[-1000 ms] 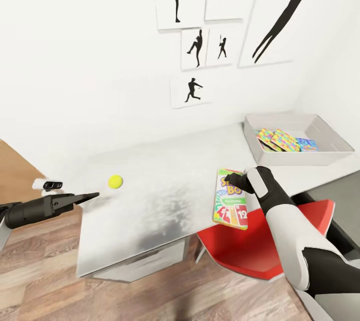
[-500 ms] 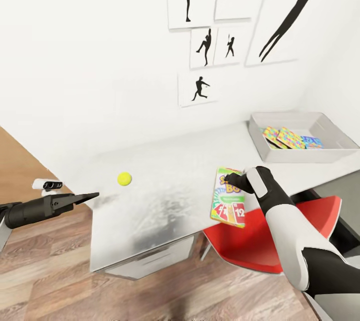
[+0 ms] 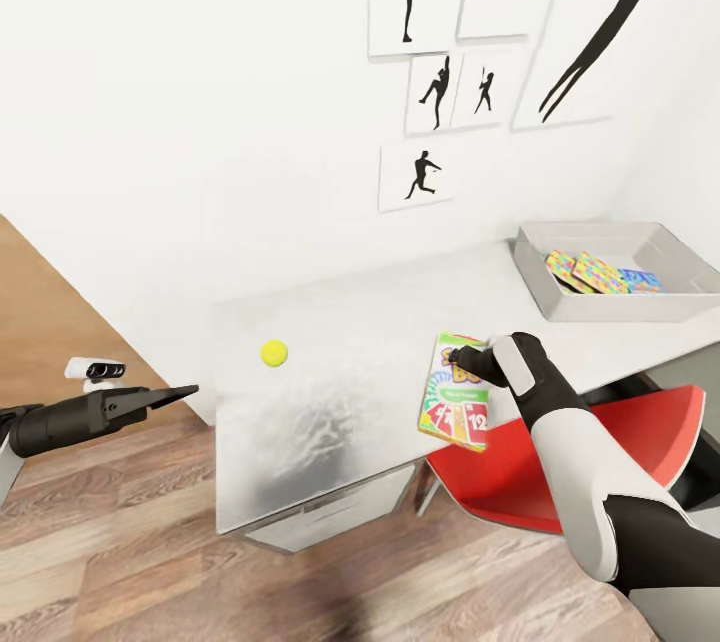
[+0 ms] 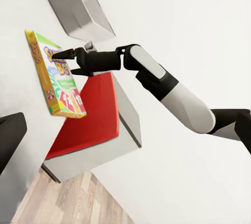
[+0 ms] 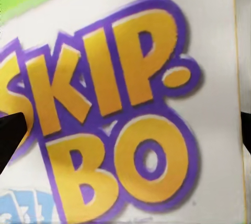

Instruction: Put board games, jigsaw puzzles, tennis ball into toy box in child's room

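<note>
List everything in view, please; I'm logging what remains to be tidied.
Skip-Bo game: one, yellow-green-red, in the right gripper over the table's near edge.
Ball: one, yellow-green, on the table, left part.
Bin: one, grey, far right of the table.
Puzzles: two, multicoloured, inside the bin.
Blue game: one, inside the bin beside them.
Table: one, pale grey-white.
Chair: one, red, under the table.
Silhouette prints: six, black on white, on the wall.
Left gripper: black, open, left of the table.
Right gripper: black, on the game.
</note>
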